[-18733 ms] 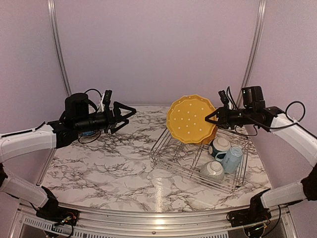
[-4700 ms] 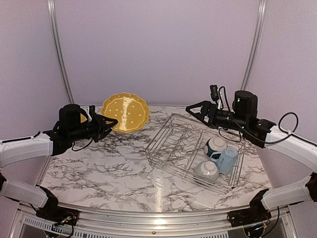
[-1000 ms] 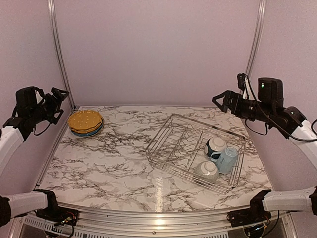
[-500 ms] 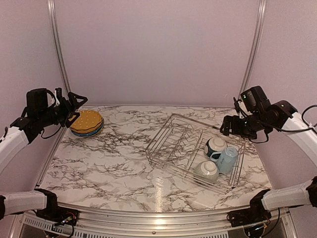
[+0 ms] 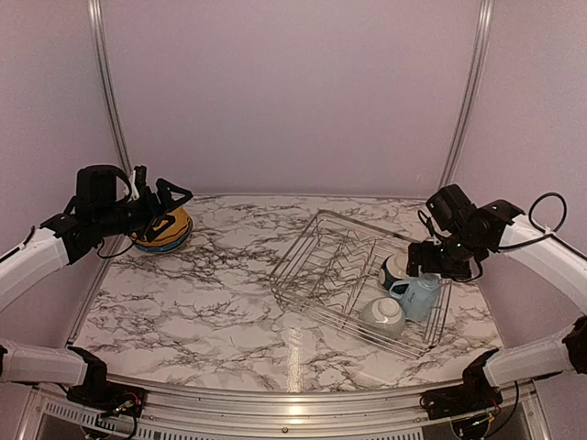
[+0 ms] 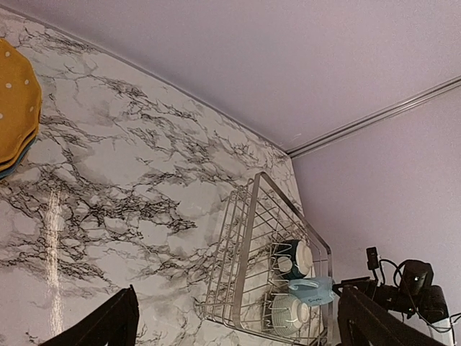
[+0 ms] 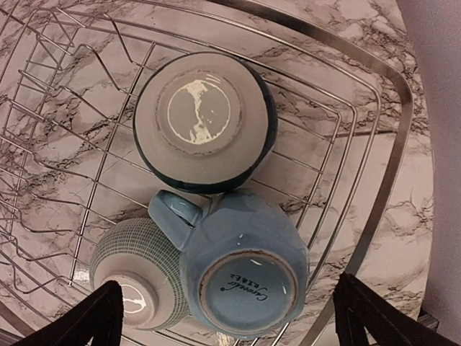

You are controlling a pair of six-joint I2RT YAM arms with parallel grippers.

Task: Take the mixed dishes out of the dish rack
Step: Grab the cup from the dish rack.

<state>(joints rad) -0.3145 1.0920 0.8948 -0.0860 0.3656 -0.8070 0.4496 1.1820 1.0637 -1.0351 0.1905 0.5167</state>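
Right jaws: spread wide, hung above light blue mug (image 7: 245, 268) inside dish rack (image 5: 335, 261).
Left jaws: spread, empty, far left of dish rack, near stacked plates (image 6: 14, 108).

The left gripper (image 5: 174, 207) hides part of the plate stack (image 5: 172, 235). The left wrist view cuts it off at ten o'clock.

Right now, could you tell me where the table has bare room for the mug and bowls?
The marble table is bare between the plate stack and the rack, and along the near edge. The rack's right end is crowded: mug and two bowls sit packed together.
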